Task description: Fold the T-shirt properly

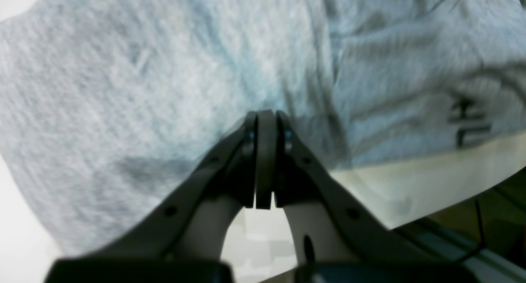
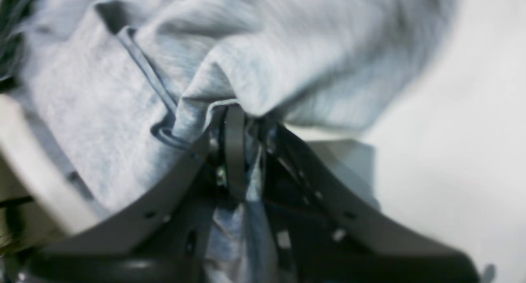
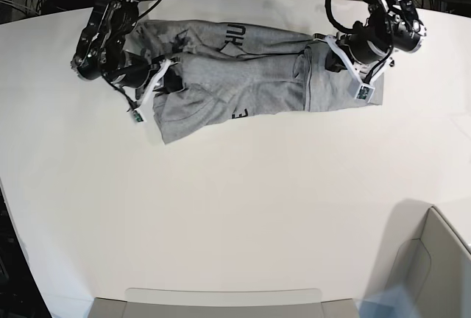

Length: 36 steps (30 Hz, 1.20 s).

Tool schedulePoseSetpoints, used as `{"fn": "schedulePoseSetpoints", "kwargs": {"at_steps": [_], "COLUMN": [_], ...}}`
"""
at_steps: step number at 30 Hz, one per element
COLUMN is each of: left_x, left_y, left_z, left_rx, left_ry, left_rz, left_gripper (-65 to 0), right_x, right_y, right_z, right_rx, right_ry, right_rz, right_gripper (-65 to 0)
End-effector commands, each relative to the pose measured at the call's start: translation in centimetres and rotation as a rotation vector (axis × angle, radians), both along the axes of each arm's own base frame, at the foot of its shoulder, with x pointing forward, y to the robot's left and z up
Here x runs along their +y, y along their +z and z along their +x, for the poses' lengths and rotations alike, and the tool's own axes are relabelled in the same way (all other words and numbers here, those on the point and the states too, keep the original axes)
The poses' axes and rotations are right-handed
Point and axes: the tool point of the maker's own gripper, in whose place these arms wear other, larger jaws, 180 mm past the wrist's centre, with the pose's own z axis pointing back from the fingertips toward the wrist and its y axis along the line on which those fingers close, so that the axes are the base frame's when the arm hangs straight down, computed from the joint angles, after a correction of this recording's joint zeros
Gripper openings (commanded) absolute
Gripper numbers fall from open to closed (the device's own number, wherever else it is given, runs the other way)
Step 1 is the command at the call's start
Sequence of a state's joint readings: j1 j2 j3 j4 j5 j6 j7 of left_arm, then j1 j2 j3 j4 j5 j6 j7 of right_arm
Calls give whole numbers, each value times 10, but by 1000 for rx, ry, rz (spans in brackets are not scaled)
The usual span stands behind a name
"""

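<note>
Lying across the far half of the white table (image 3: 235,207), the T-shirt (image 3: 243,82) forms a long, rumpled grey band running side to side, with fragments of black block lettering showing on its upper edge and lower edge. Both arms work at opposite ends of this band.

Left gripper (image 1: 266,115): positioned at the band's end on the base view's right. In the left wrist view the fingers are pressed together, pads flush, with the tips well above the grey fabric. No fabric shows between the pads.

Right gripper (image 2: 242,114): positioned at the band's other end, near a bunched portion of the garment. In the right wrist view the fingers are drawn close around a gathered ridge of grey cloth, with fabric visible passing between them and hanging down inside the jaw frame. A hemmed edge curves just beside the tips.

A grey bin (image 3: 430,266) stands at the near right corner.
</note>
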<state>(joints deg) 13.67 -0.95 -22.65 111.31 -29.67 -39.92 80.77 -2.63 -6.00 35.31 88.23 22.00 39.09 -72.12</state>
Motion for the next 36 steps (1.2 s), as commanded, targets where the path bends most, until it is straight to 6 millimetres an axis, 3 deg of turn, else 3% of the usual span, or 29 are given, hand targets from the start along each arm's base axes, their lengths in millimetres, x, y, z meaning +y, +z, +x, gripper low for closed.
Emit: {"fn": "schedulePoseSetpoints", "kwargs": {"at_steps": [1,8,13,17,22,27,30,36], "left_x": [-1,4,4,15,69,111,127,142], "left_y": [7,5,4,3,-3,-19,-35,-54], "left_z": [5,2,1,-3,-25,-52,-68,-89], "left_rx": [-36,-26,-21,-12,41,134,206,292], "left_ry": [1,4,5,25,130,210,251,295], "left_rz": [-5,7,7,27,107,143,131,109], "left_gripper": [-650,-650,-650,-650,-648,-648,-648,-648], "right_x": [-38,-133,-165,-166,-107,-43,-11,78], "right_y": [0,30,50,81,121,124,126,137], "right_z": [1,33,43,52,59,54,50,40], "right_rx": [19,-33,-75,-170,-330,-381,-405,-492], "right_ry": [-27,-173,-222,-218,-85,73,169,336], "right_rz": [-111,-249,-298,-359,-419,-393,-384,-300], "right_gripper": [-650,-650,-650,-650,-650,-650,-650,-650]}}
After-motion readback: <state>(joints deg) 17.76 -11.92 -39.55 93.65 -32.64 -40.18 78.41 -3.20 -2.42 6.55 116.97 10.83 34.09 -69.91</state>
